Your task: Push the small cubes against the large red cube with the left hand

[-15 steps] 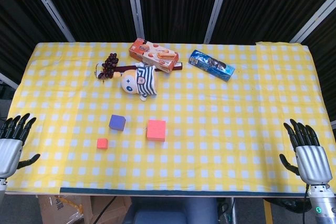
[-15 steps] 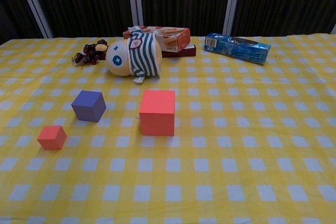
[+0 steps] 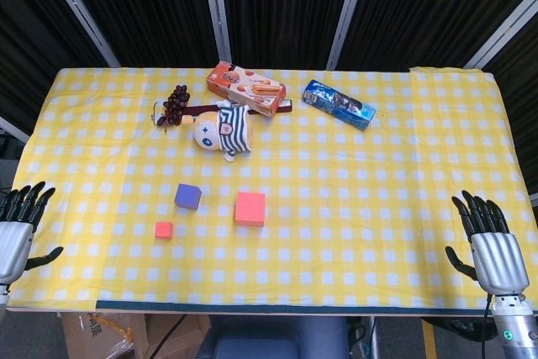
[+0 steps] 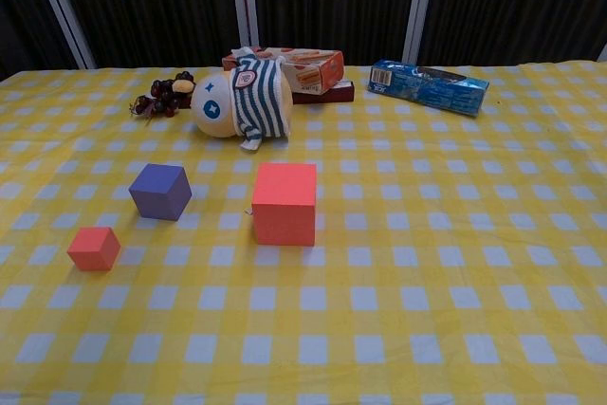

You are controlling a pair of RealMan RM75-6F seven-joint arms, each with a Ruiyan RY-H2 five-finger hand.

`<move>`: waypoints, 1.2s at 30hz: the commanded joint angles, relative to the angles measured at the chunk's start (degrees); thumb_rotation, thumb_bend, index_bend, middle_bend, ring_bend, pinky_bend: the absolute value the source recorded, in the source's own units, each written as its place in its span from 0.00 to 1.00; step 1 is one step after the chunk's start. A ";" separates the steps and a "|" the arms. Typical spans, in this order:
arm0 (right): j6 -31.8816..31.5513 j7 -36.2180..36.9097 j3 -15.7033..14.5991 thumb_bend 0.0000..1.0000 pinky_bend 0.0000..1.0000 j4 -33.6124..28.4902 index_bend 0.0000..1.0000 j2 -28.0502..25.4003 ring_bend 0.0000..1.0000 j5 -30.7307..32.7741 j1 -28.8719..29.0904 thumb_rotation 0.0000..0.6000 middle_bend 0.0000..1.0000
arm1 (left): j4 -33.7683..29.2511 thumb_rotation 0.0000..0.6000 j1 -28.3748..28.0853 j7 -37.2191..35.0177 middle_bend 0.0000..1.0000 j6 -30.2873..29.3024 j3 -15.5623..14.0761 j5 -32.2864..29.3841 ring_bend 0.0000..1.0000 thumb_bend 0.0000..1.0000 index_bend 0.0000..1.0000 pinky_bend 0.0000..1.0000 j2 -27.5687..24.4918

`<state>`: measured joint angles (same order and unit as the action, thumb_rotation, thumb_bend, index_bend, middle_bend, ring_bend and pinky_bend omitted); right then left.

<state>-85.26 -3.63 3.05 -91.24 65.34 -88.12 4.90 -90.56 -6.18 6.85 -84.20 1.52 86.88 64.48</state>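
The large red cube (image 3: 250, 208) (image 4: 285, 203) stands near the middle of the yellow checked table (image 3: 378, 208). A small purple cube (image 3: 187, 197) (image 4: 160, 191) sits a short way to its left, apart from it. A smaller red cube (image 3: 164, 229) (image 4: 94, 248) lies further left and nearer the front edge. My left hand (image 3: 17, 233) hangs off the table's left front corner, fingers spread, holding nothing. At the right front corner my right hand (image 3: 492, 250) is likewise spread and empty. Neither hand shows in the chest view.
At the back lie a striped plush doll (image 3: 223, 130) (image 4: 239, 101), a bunch of dark grapes (image 3: 174, 105), an orange biscuit box (image 3: 246, 87) and a blue snack packet (image 3: 338, 103). A dark strip edges the table's front (image 3: 252, 306).
Both hands have stayed in place in the head view. The cubes have not moved.
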 commanded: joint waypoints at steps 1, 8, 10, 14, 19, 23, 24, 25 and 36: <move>-0.02 0.44 0.00 0.36 0.07 -0.02 0.00 -0.12 0.00 0.20 -0.11 1.00 0.00 | -0.20 1.00 -0.05 0.36 0.00 0.05 -0.08 0.11 0.00 0.00 0.00 0.05 0.01; -0.32 0.81 -0.20 0.36 0.07 0.02 0.00 -0.21 0.00 -0.23 -0.26 1.00 0.00 | -0.92 1.00 -0.22 0.83 0.00 0.82 -0.10 -0.50 0.00 0.00 0.00 0.05 -0.16; -0.68 0.80 -0.25 0.36 0.07 -0.03 0.00 -0.18 0.00 -0.71 -0.29 1.00 0.00 | -1.53 1.00 -0.79 0.20 0.00 1.69 0.19 -0.83 0.00 0.01 0.00 0.06 -0.14; -0.88 1.17 -0.29 0.36 0.07 -0.17 0.00 -0.21 0.00 -1.10 -0.27 1.00 0.00 | -3.73 1.00 -3.81 -0.10 0.00 5.52 2.12 -2.56 0.00 0.05 0.01 0.11 -0.36; -1.20 1.95 -0.37 0.36 0.07 0.00 0.00 -0.02 0.00 -1.57 -0.30 1.00 0.00 | -5.87 1.00 -9.88 5.11 0.00 13.09 5.43 -6.83 0.00 0.10 0.10 0.14 1.13; -1.31 2.89 -0.42 0.36 0.07 0.28 0.00 -0.01 0.00 -1.93 -0.23 1.00 0.00 | -6.70 1.00 -15.93 12.82 0.00 20.52 8.06 -13.02 0.00 0.11 0.13 0.15 3.91; -1.45 3.16 -0.36 0.36 0.07 0.39 0.00 0.00 0.00 -2.02 -0.23 1.00 0.00 | -6.90 1.00 -17.25 14.62 0.00 22.09 8.54 -14.72 0.00 0.11 0.14 0.15 4.59; -1.66 3.60 -0.33 0.36 0.07 0.56 0.00 -0.02 0.00 -2.18 -0.25 1.00 0.00 | -7.13 1.00 -18.98 17.08 0.00 23.93 9.08 -16.88 0.00 0.11 0.16 0.15 5.45; -3.20 6.59 0.01 0.36 0.07 1.49 0.00 0.04 0.00 -2.25 -0.81 1.00 0.00 | -5.65 1.00 -29.39 30.72 0.00 29.57 10.21 -28.78 0.00 0.14 0.27 0.16 12.73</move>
<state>-88.36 2.90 3.01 -89.81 65.34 -90.31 4.13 -96.73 -34.24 36.15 -55.37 11.61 59.43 76.00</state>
